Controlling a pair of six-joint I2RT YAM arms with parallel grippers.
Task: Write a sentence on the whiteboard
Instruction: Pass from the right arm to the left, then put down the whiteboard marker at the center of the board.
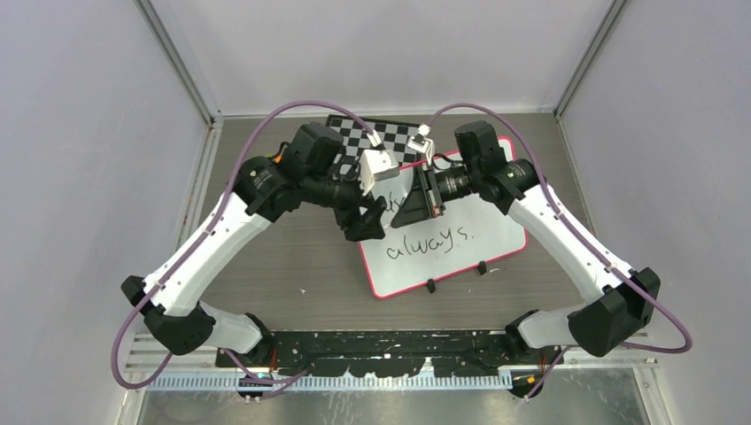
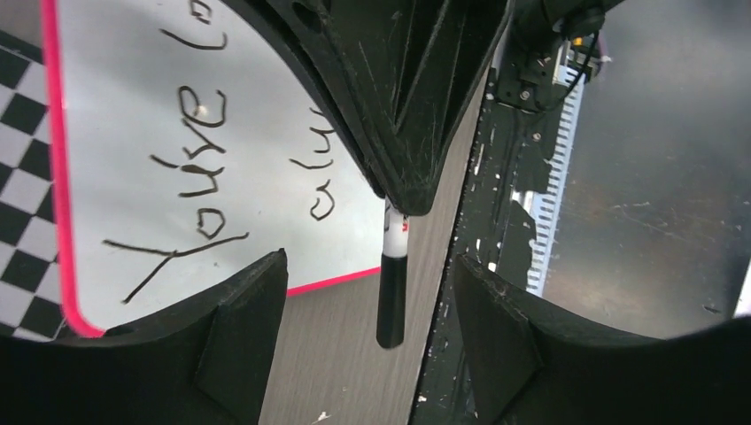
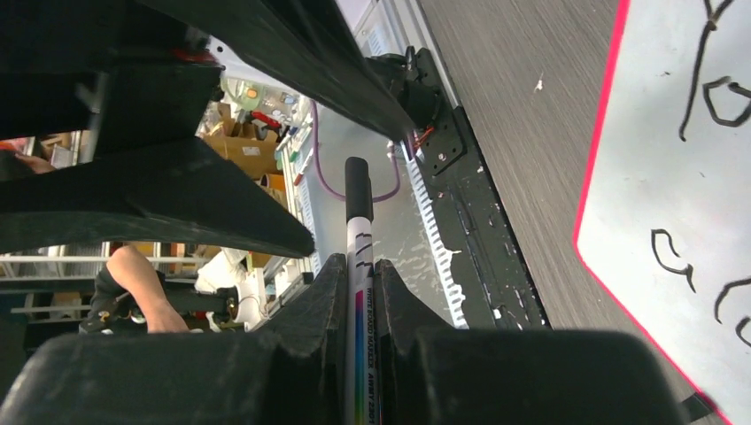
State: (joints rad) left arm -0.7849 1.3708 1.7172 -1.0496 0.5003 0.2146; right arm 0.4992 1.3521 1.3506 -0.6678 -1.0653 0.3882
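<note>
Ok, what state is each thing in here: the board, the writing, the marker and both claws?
whiteboard: flat on the table, written on.
sentence: two lines; "always." ends in a full stop, top line partly hidden from above.
marker: held off the board, black end looks capped.
right claw: shut on the marker.
left claw: open, fingers either side of the marker's black end, not touching it.
</note>
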